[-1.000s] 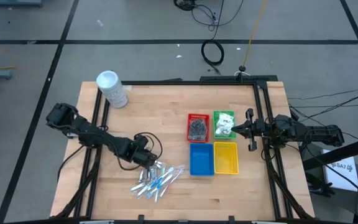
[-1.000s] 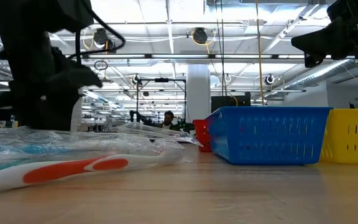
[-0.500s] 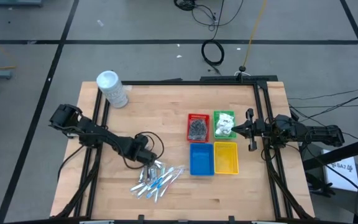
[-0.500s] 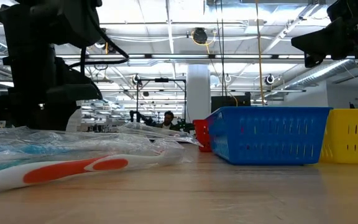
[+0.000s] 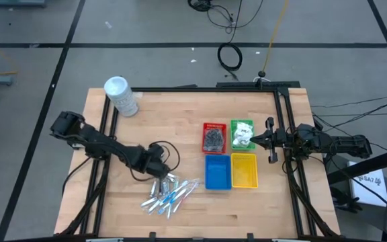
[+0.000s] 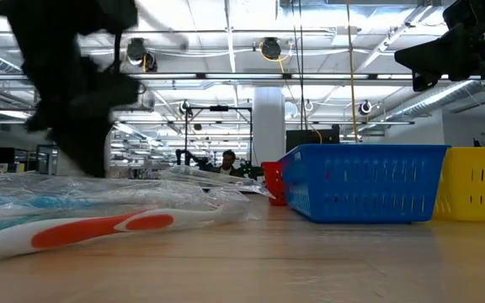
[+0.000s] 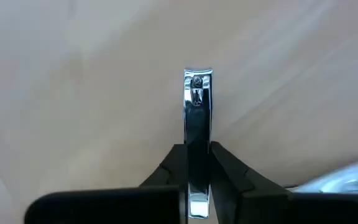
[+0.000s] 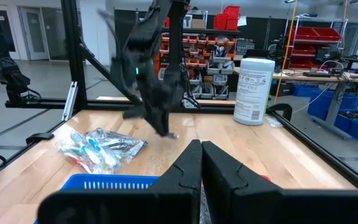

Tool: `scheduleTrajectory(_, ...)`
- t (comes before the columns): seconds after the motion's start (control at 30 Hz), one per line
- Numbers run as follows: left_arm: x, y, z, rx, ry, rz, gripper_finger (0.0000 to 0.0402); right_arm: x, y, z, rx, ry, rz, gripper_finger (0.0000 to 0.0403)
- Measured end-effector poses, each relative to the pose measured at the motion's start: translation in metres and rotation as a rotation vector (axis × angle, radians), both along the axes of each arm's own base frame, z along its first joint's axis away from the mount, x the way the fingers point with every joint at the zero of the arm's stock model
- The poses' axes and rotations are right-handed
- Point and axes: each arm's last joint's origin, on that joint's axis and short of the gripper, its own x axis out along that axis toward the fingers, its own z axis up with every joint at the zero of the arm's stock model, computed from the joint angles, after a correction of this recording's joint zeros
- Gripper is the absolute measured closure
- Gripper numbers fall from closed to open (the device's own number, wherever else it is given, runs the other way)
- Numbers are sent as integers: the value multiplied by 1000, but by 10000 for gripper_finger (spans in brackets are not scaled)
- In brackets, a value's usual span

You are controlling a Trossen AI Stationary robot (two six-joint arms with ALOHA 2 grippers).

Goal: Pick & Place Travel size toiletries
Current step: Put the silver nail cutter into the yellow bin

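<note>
My left gripper (image 5: 158,168) hangs just past the far edge of a pile of clear-wrapped blue-and-white sticks (image 5: 171,195), which lie flat on the table. It is shut on a small chrome nail clipper (image 7: 196,112). The low view shows an orange-and-white toothbrush (image 6: 99,229) among the wrappers. Dark grey bundles fill the red tray (image 5: 213,138) and white packets the green tray (image 5: 242,134). My right gripper (image 5: 269,140) waits shut at the table's right edge, beside the green tray. My left gripper pinches the nail clipper between its two fingers (image 7: 176,165), gripping the flat sides of its rear end (image 7: 196,180). The clipper lies along the fingers and sticks out past their ends. In the right wrist view it shows lifted clear of the table (image 8: 174,135).
A blue tray (image 5: 218,172) and a yellow tray (image 5: 244,170) sit side by side nearer than the red and green ones. A tall white tub (image 5: 121,96) stands at the far left corner. Bare wood lies between the pile and the trays.
My left gripper has risen from the far edge of the stick pile and tipped, moving slightly toward the table's far edge. The pile has stayed where it was.
</note>
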Motion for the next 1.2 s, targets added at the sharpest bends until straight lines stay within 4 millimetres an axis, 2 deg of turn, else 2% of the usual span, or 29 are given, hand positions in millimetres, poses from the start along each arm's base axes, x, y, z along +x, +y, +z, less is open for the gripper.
scheduleTrajectory(0.17, 9, 3, 46, 201, -198, -173, 386, 0, 0, 0, 0, -1, 0, 403)
scheduleTrajectory(0.3, 23, 1, 83, 461, -414, -428, 386, 0, 0, 1, 0, -6, 0, 403)
scheduleTrajectory(0.4, 36, 3, 97, 619, -505, -616, 381, 2, 0, 0, 13, 8, 0, 403)
scheduleTrajectory(0.53, 57, 24, 111, 650, -698, -737, 386, 8, 0, 2, 35, -1, 1, 403)
scheduleTrajectory(0.67, 80, 49, 109, 600, -923, -879, 386, 17, 0, 2, 46, -71, 5, 394)
scheduleTrajectory(0.8, 101, 66, 102, 613, -1135, -939, 386, 27, -1, -4, 46, -140, 1, 350)
scheduleTrajectory(1.07, 149, 76, 76, 583, -1102, -960, 386, 46, -1, 4, 80, -244, -10, 188)
scheduleTrajectory(1.2, 168, 76, 70, 570, -1070, -981, 386, 60, -3, 9, 89, -242, -56, 142)
